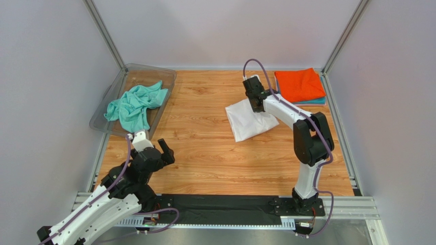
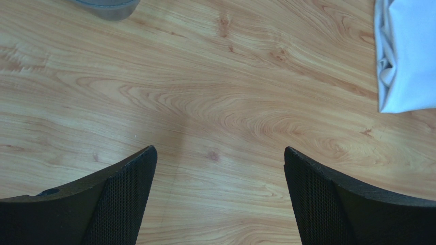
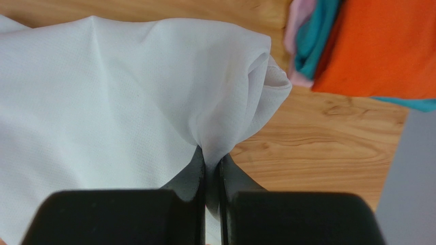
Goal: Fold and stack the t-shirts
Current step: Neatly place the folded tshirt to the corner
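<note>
The folded white t-shirt lies mid-table. My right gripper is shut on its far right corner, and the cloth bunches between the jaws in the right wrist view. The stack at the back right has the orange t-shirt on top, with the teal one and the pink one showing under it. The mint-green t-shirt lies crumpled in the clear plastic tray at the back left. My left gripper is open and empty above bare wood near the tray; the white shirt's edge shows at its right.
Metal frame rails and grey walls close in the wooden table on three sides. The tray's corner shows at the top of the left wrist view. A black strip runs along the near edge between the arm bases.
</note>
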